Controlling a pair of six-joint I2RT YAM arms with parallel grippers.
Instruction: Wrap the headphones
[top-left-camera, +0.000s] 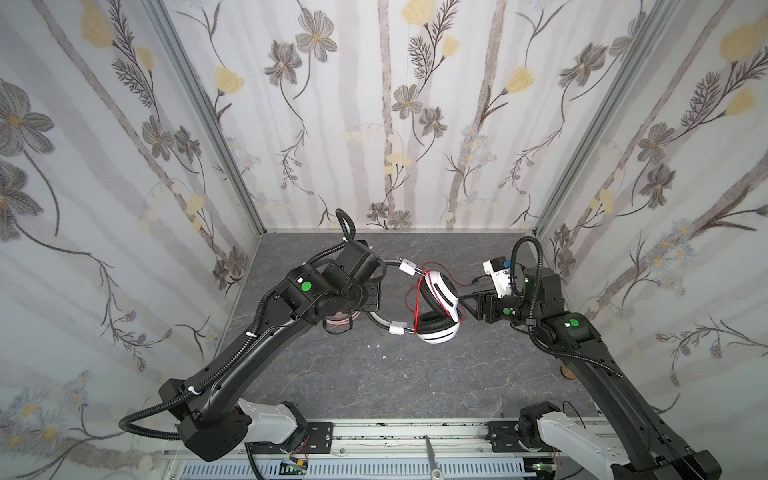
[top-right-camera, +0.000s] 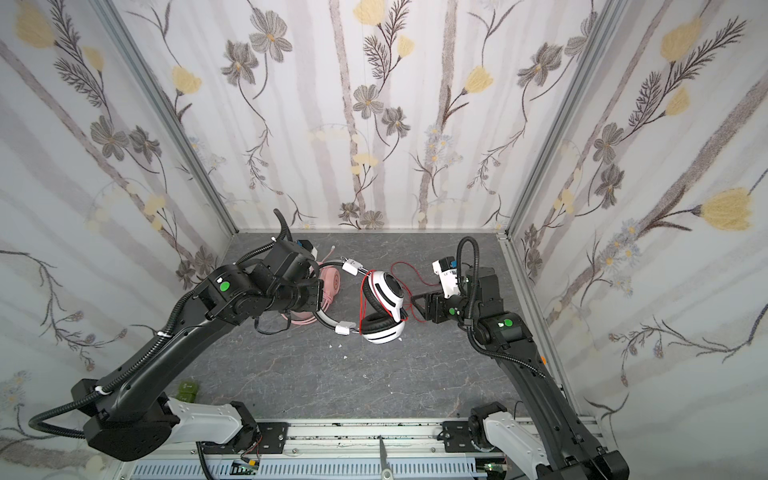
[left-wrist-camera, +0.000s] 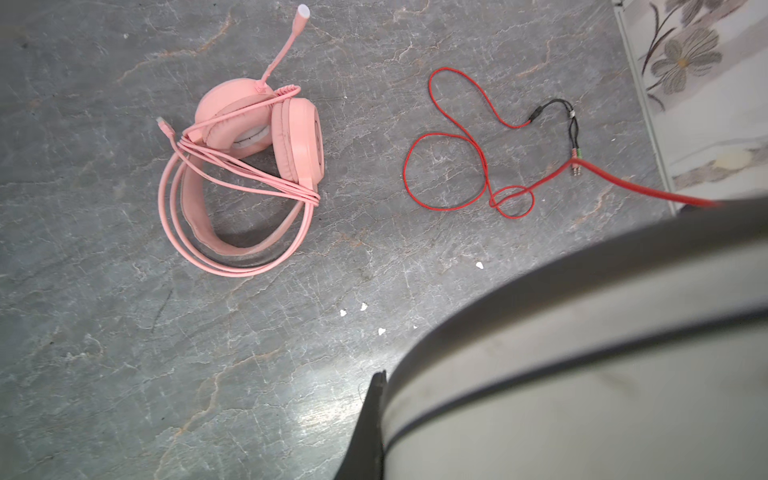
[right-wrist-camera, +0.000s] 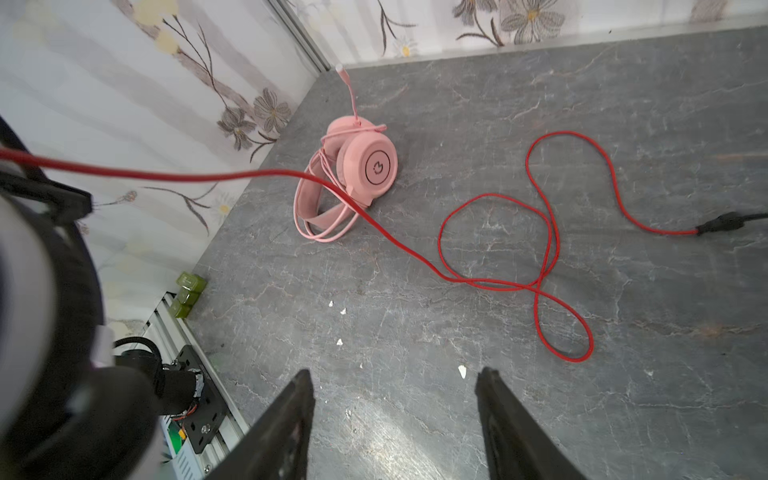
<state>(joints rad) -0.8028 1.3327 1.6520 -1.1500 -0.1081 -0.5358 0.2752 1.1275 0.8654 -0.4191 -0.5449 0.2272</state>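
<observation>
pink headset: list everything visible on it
The pink headset is all pink, matte plastic by its look, with padded over-ear cups and a padded headband. A white-tipped mic boom sticks out from one cup. Its pink cord is looped several times around band and cups, plug end loose. It lies on the grey stone-patterned table toward the back left corner, one cup's outer face showing a round logo. Only the table touches it; the red cord lies apart.

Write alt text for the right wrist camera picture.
A cord-wrapped pink headset lies on a grey table beside loose loops of red cord that leads to a blurred white-and-black headset. The right gripper hangs open above.
</observation>
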